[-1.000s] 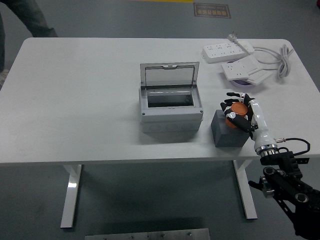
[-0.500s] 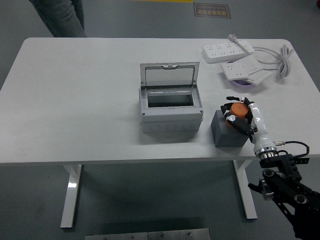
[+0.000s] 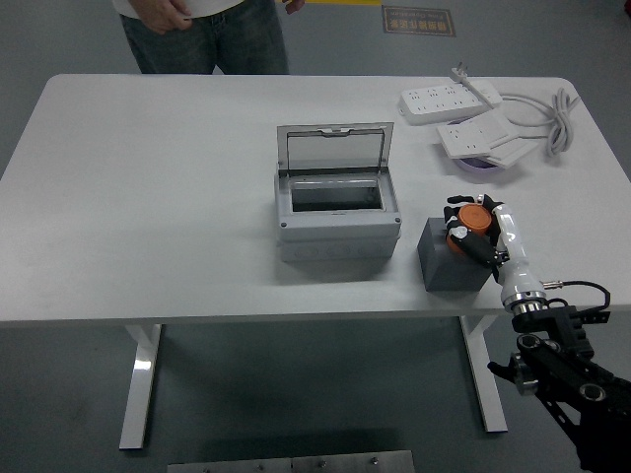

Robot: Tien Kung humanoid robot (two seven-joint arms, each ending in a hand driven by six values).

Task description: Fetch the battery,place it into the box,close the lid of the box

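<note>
One orange battery point(image 3: 471, 221) held in right hand point(image 3: 477, 235) fingers above dark grey block point(image 3: 449, 266), box point(image 3: 337, 219) lid raised

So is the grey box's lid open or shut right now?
Open: the lid stands upright behind the grey box, leaving its dark interior exposed.

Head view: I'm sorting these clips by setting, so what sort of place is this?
Probably a robotics lab or workshop: a plain white table on a grey floor with a yellow marking, power strips lying loose, a person standing by, and a grey junction box set out as a test piece.
</note>
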